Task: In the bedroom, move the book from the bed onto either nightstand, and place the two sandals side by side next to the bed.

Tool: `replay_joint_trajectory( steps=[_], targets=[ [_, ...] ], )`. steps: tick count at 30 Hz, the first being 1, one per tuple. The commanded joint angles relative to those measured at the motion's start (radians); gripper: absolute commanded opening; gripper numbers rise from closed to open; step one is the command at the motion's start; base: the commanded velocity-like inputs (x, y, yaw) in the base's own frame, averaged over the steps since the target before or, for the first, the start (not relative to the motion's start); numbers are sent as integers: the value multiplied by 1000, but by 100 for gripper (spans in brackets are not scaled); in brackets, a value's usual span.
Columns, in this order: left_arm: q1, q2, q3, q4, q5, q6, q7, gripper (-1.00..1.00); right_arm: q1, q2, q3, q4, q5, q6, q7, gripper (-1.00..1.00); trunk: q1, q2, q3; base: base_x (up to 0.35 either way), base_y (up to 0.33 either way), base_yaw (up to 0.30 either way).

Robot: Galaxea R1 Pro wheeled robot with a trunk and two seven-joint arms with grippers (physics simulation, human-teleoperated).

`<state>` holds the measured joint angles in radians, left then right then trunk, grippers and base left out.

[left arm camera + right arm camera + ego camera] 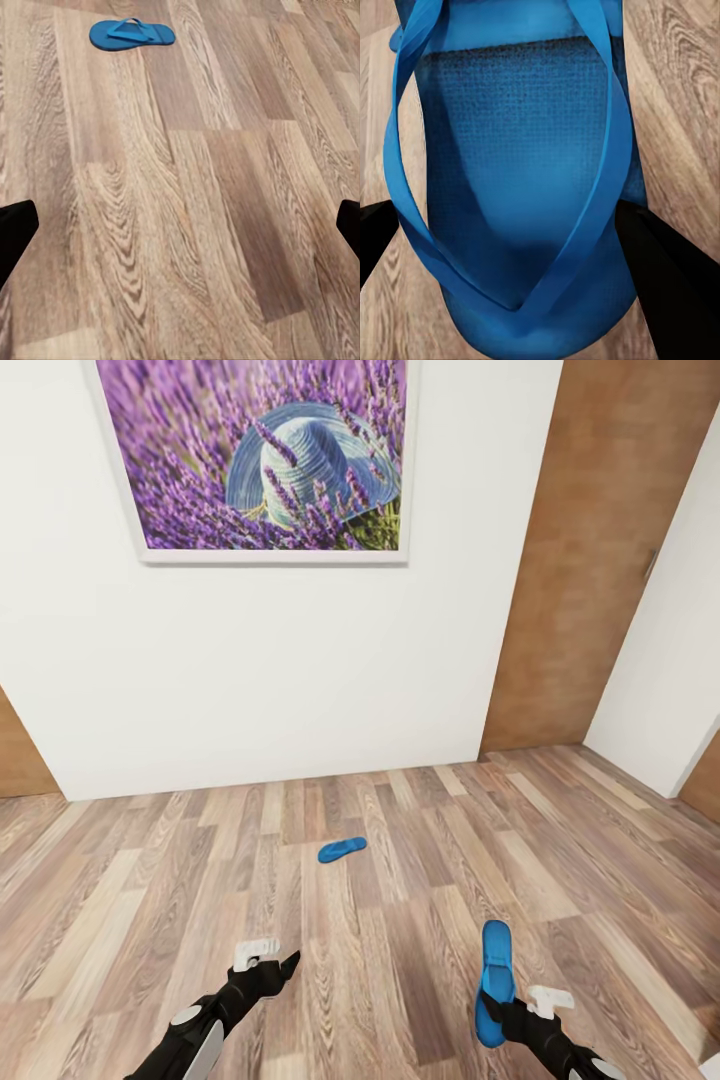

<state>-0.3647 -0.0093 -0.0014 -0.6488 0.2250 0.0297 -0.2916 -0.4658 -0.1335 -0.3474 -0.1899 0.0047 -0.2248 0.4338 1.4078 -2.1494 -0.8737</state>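
One bright blue sandal (pixel 342 850) lies flat on the wood plank floor a little ahead of me, near the white wall; the left wrist view has this sandal (pixel 132 34) strap side up. My right gripper (pixel 503 1012) is shut on the other sandal (pixel 495 972), held above the floor with its toe pointing back toward me. Up close, that sandal (pixel 521 142) sits between the two dark fingers (pixel 660 277). My left gripper (pixel 282 967) hangs open over bare floor, its fingertips (pixel 15 229) far apart with nothing between them. The bed, book and nightstand are out of view.
A white wall (pixel 260 670) with a purple lavender picture (pixel 265 455) faces me. A brown door (pixel 590 550) stands at the right, with another white wall (pixel 665 650) beside it. Plank floor (pixel 400 920) spreads around both arms.
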Motion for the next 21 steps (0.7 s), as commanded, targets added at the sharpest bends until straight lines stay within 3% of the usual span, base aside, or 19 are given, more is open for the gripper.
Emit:
replay_joint_trajectory(
  steps=[1,21],
  targets=[
    [0,0,0,0,10,3,-3,100,-1,0,-7,1,0,-2,7,-100,0,0,-1,310,-104,0],
    [0,0,0,0,10,4,-3,100,-1,0,-7,1,0,-2,7,-100,0,0,-1,292,-136,0]
  ],
)
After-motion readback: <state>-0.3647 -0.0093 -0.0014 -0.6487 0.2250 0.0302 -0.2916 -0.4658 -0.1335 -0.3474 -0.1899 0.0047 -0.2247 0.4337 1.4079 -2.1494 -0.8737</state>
